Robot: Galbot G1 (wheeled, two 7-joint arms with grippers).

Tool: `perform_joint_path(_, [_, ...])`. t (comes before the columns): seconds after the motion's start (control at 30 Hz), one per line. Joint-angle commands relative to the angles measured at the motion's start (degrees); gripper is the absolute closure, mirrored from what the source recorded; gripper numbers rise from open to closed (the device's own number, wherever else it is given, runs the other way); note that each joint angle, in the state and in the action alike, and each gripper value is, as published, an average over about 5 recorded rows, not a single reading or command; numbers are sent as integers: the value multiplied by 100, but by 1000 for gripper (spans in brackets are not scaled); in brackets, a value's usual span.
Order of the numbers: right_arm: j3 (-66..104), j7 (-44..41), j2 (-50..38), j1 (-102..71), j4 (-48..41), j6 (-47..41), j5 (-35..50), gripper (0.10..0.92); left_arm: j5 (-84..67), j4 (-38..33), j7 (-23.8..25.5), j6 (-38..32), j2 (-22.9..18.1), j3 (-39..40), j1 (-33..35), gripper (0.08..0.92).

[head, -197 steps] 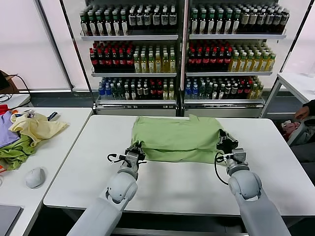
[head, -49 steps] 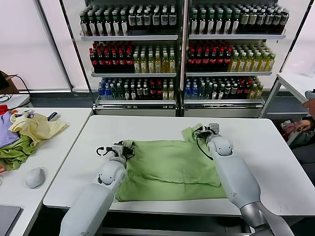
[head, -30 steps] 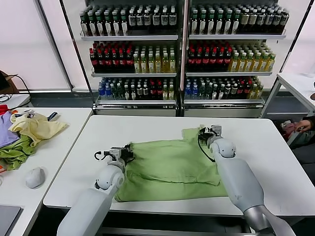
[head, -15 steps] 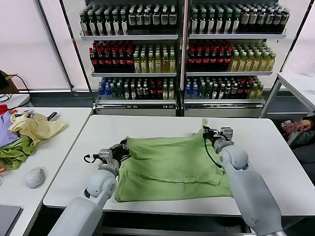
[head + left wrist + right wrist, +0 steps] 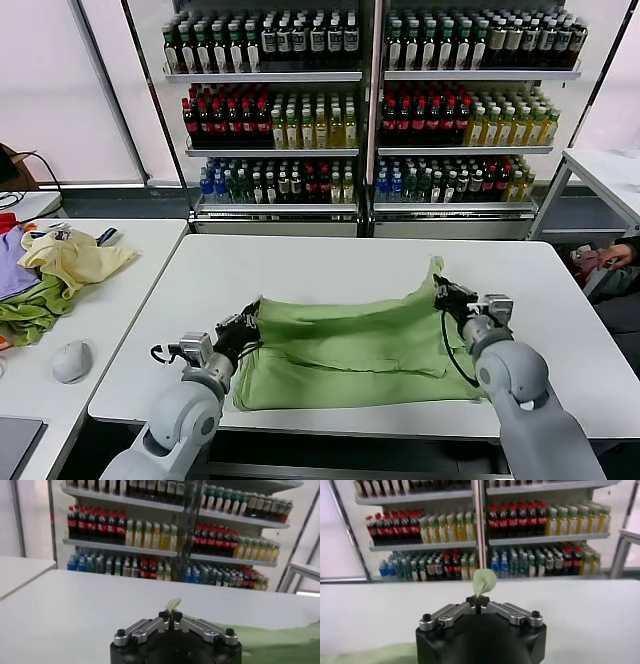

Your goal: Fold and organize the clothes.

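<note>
Behind your workspace stands a tall metal shelving unit (image 5: 370, 110) packed with rows of bottled drinks, and in front of it the wide white rectangular table (image 5: 300, 265) you are working on. Spread across that table's near half lies the light green short-sleeved cotton shirt (image 5: 345, 350), partly folded, its far edge lifted off the surface at both corners and sagging between them. To your left, on a separate white side table (image 5: 120, 270), sits a heap of pale yellow, purple and darker green garments (image 5: 50, 275), well apart from the shirt, with a small grey computer mouse (image 5: 72, 361) nearer to you.

Your left gripper (image 5: 243, 325) is clamped on the shirt's far-left corner — in the left wrist view its fingers (image 5: 150, 626) meet around a tuft of green cloth. Your right gripper (image 5: 446, 294) pinches the far-right corner the same way, with fabric poking up between its closed fingers (image 5: 452, 613).
</note>
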Motion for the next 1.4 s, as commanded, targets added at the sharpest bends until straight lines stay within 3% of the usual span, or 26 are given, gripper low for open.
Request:
perform_joint_path(0.03, [302,158,-25,-761,278,-157,-310,906,532,-41,122,341,69,144,357,909])
perform_joint_path(0.27, [70,221,68,-552,-110,-164,-425,905,1192,448,243,462,46,289,163,909])
perform_joint_path(0.43, [53,150,83,-554,-66,-157,-436,817,1494,452,222,442,-13,263,198,866])
perform_joint_path(0.73, [155,98,86,-839,387,-38,-550,559,2136,-180,-425,34,-571,-5,781,614])
perform_joint_path(1.1, [148,119,187,-941,469,9,-630,248,2474,203,-1009,271,-1185,63,1248,293])
perform_joint_path(1.2, [145,125,200,-940,488,9,-627,210,2450,204,-1043,311,-1239,47,1304,231])
perform_joint_path(1.33, [149,128,206,-939,513,9,-620,203,2336,132,-995,317,-1258,52,1407,270])
perform_joint_path(1.4, [149,130,211,-935,524,8,-616,203,2228,111,-948,317,-1255,50,1433,347])
